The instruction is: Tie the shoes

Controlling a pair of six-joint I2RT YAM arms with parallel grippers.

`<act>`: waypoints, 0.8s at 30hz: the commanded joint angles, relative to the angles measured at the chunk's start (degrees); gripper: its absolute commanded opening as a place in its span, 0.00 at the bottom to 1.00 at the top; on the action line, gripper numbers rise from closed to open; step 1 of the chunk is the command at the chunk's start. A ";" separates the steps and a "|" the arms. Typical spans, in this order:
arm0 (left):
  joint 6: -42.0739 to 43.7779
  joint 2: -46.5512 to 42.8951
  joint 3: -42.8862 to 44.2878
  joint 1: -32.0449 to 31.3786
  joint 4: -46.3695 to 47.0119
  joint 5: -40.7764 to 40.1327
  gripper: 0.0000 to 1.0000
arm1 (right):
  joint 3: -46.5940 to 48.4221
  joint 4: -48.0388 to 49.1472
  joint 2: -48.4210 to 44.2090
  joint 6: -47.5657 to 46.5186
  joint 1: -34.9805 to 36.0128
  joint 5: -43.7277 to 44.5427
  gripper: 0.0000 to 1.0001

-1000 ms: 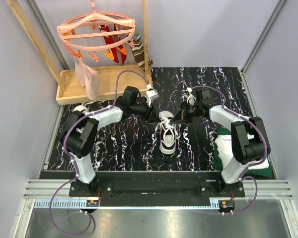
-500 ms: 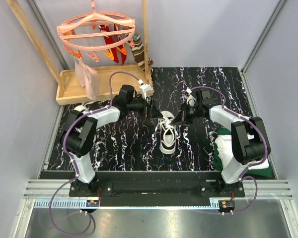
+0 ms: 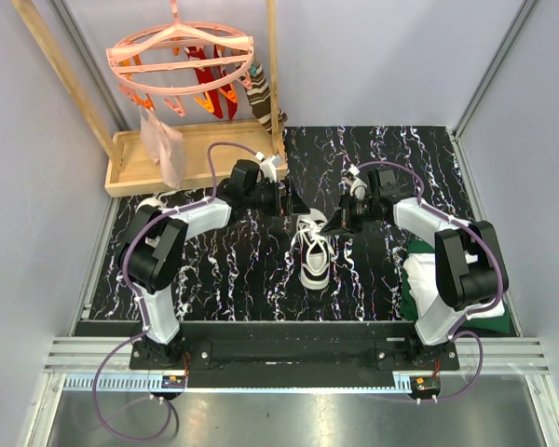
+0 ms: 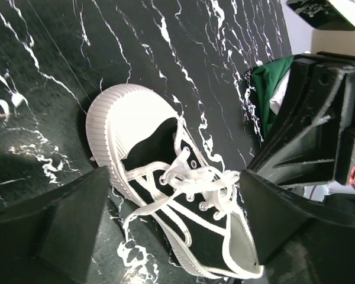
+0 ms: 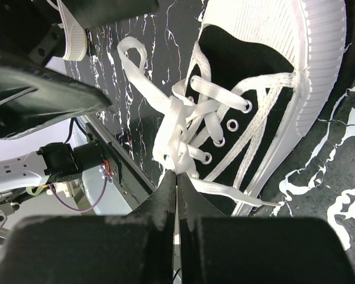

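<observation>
One black canvas shoe (image 3: pixel 315 256) with a white toe cap lies mid-table, toe toward the far edge. In the left wrist view the shoe (image 4: pixel 165 195) lies below and between the spread fingers, its white laces (image 4: pixel 195 177) bunched over the eyelets. My left gripper (image 3: pixel 293 205) hovers open just left of the toe end, nothing in it (image 4: pixel 174 174). My right gripper (image 3: pixel 335 223) is at the shoe's right side, shut (image 5: pixel 176 173) on a white lace (image 5: pixel 168 145) drawn out of the knot area. A second shoe shows at the table's left.
A wooden tray (image 3: pixel 168 154) stands at the back left under a pink clip hanger (image 3: pixel 182 51), with a striped sock (image 3: pixel 261 93) hanging. A folded white-and-green cloth (image 3: pixel 429 279) lies by the right arm's base. Grey walls close in both sides.
My left gripper has opened wide and drawn back a little from the shoe's left side. The right gripper has kept its hold on the lace; the shoe has hardly shifted.
</observation>
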 commanded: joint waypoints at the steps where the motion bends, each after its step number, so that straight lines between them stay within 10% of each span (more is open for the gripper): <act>1: -3.78 1.27 1.92 -0.71 2.67 -0.80 0.87 | 1.15 -0.67 -3.04 -1.64 -0.33 -0.76 0.00; 14: -8.36 3.12 1.83 -2.73 5.74 0.35 0.67 | 1.24 -1.37 -3.30 -1.91 -0.33 -0.93 0.00; 24: -10.73 2.33 -0.81 -2.11 9.88 2.54 0.09 | 0.54 -2.69 -4.88 -2.87 -0.33 -0.15 0.00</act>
